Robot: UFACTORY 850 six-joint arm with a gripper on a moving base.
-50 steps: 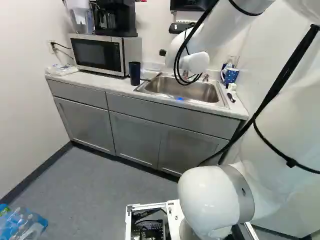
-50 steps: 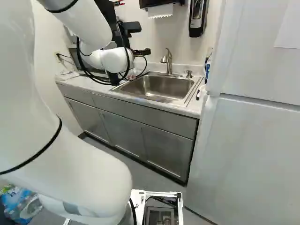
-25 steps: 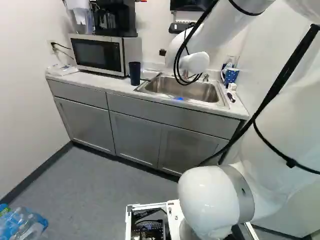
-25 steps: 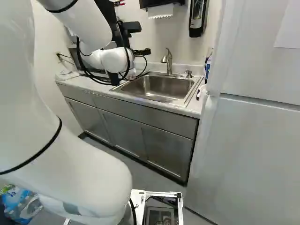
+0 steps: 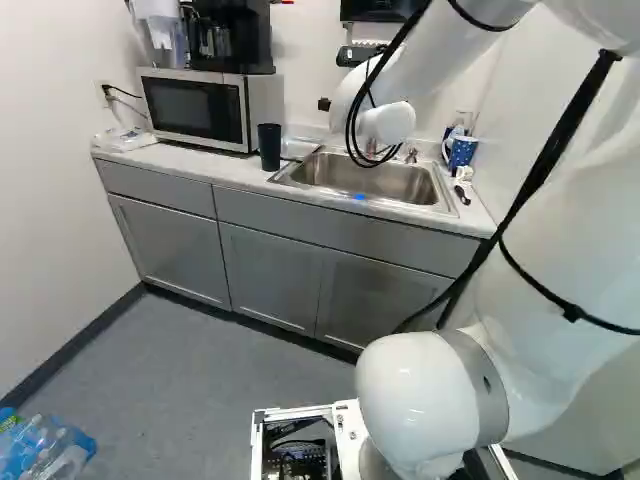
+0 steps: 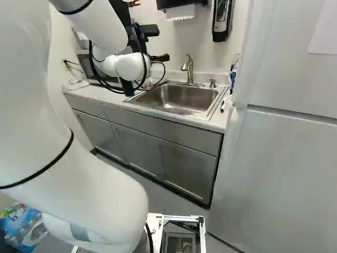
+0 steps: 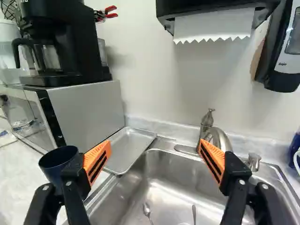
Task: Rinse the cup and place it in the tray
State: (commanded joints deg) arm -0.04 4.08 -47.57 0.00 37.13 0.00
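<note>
Well, the cup (image 5: pixel 269 148) stands on the worktop (image 5: pixel 215 168) beside the sink (image 7: pixel 176 197), outside the tray (image 7: pixel 124 152). Whether it has been rinsed, I cannot tell. Grasping and placing remain, probably rinsing too; the fingers (image 7: pixel 97 161) are spread, holding nothing.

The arm (image 5: pixel 430 65) has shifted slightly — its upper links now reach a little farther forward, toward the sink (image 5: pixel 395 187).

Base views behind arm (image 6: pixel 79 190), wrist view seemingly nearer, all facing sink (image 6: pixel 184 97)
</note>
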